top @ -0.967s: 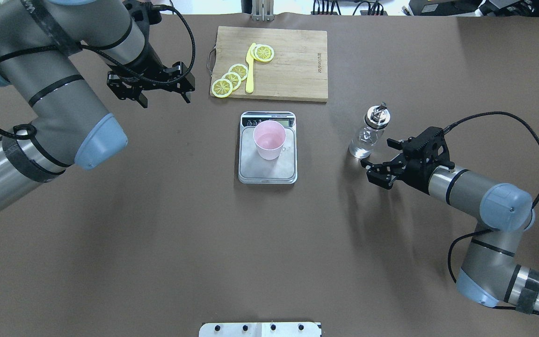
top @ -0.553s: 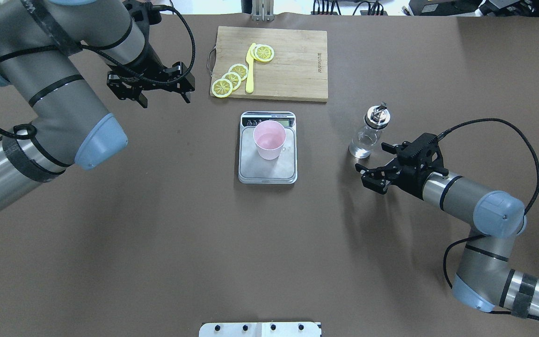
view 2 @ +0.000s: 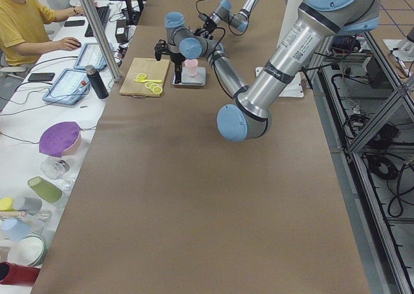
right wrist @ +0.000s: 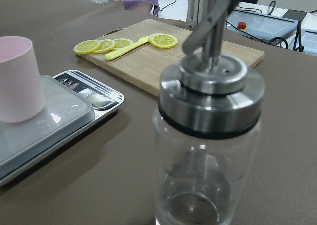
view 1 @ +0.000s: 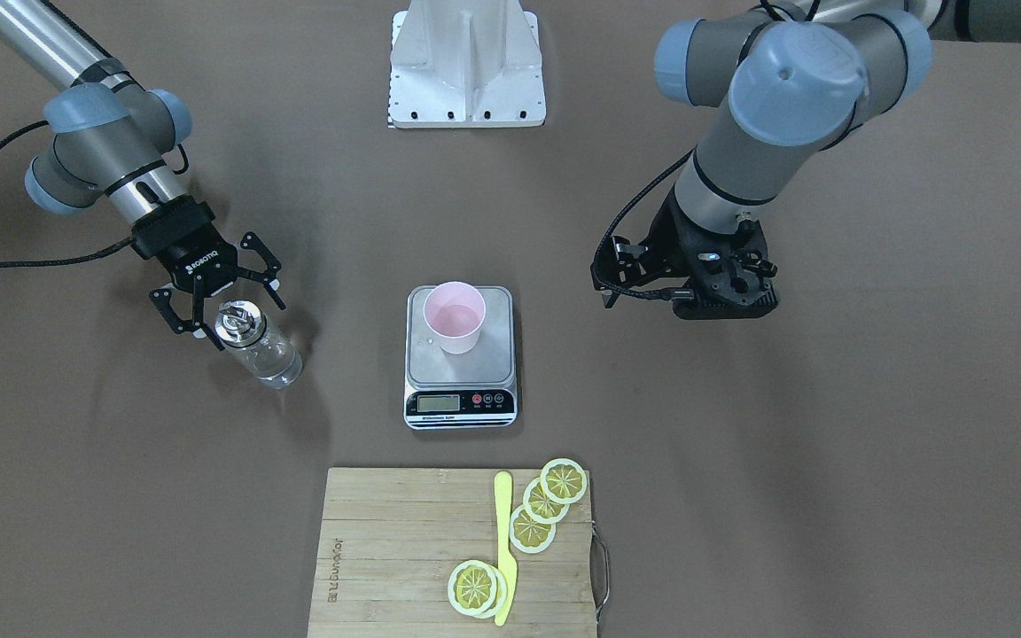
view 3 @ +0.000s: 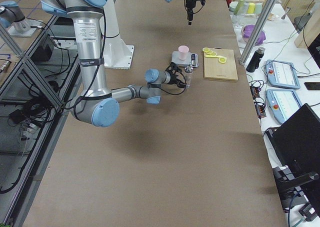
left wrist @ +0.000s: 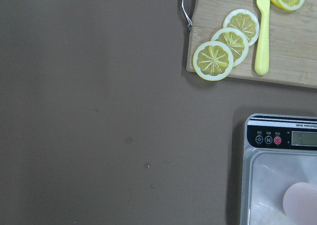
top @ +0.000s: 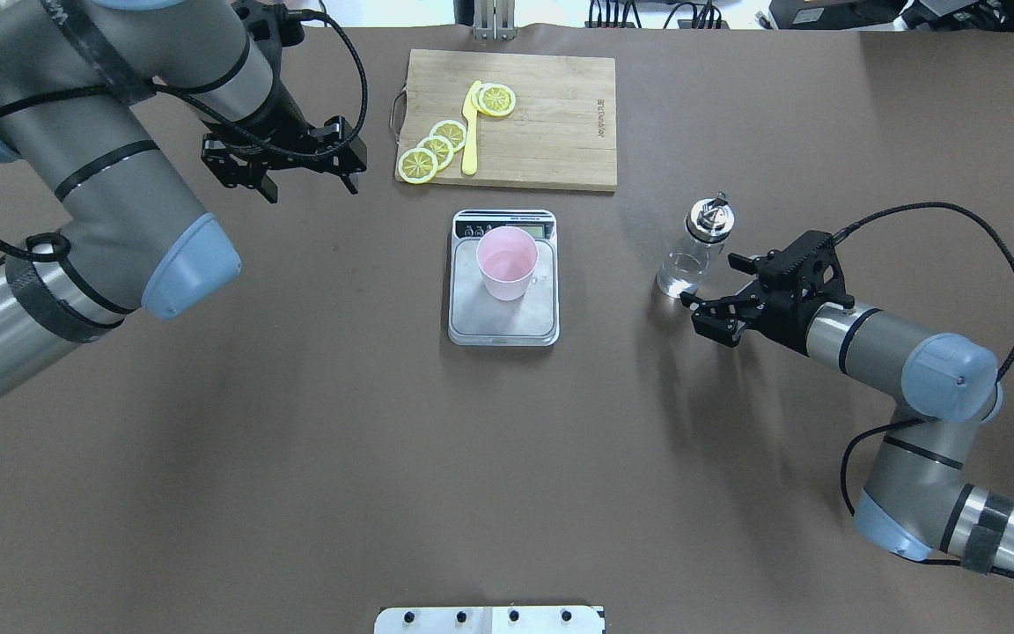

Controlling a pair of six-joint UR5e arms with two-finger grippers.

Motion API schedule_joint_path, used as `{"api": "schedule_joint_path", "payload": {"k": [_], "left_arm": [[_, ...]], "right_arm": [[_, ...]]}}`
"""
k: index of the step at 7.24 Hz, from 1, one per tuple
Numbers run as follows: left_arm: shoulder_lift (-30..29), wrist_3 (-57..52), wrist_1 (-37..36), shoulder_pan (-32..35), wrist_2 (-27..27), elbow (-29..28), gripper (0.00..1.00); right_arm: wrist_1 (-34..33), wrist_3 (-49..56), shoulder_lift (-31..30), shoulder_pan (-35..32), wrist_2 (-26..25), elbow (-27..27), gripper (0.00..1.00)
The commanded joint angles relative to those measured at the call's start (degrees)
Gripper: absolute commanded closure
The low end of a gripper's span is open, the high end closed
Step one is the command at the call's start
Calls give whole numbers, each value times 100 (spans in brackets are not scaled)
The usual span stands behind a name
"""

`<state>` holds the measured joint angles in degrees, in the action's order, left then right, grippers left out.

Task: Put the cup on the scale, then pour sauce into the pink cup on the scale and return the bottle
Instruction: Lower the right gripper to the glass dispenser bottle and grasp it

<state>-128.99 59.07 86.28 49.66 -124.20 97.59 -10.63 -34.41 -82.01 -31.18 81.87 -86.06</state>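
The right gripper [top: 709, 286] is hanging low over the table with its jaws spread wide and nothing between them. It is pointing straight at the bottle [top: 690, 257], which is standing just ahead of the fingertips on the side toward the scale (in the right wrist view the glass is filling the middle of the picture, so the line-up is looking sound). The bottle is standing upright on the table, its long axis vertical, with the metal cap [top: 708, 217] and spout on top. Only a shallow pool of clear sauce [right wrist: 194, 207] is showing at its bottom. Whether the fingertips are flanking the glass is not clear, and no contact is showing. Any grip would be coming in from the side, across the body below the cap, and this arm is by far the nearer one.

Farther on, well apart from the bottle, the pink cup [top: 507, 262] is sitting upright on the scale [top: 503, 319], near the middle of the platform. Whether liquid is lying in it cannot be told. Farther still, the left gripper [top: 312, 187] is hovering open and empty near the bamboo cutting board [top: 551, 132], well apart from the bottle.
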Motion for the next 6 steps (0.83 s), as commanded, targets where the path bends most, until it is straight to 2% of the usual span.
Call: {"api": "schedule_joint_path", "payload": {"k": [1, 2, 3, 6], "left_arm": [[-3, -1, 3, -1, 1, -3, 0], [-12, -1, 3, -1, 1, 5, 0], [-3, -1, 3, 8, 1, 5, 0], [-3, -1, 3, 17, 1, -3, 0]], "right_arm": [[0, -22, 132, -28, -13, 124, 6], [0, -48, 429, -28, -13, 386, 6], [0, -49, 475, -37, -13, 467, 6], [-9, -31, 493, -160, -4, 476, 6]]}}
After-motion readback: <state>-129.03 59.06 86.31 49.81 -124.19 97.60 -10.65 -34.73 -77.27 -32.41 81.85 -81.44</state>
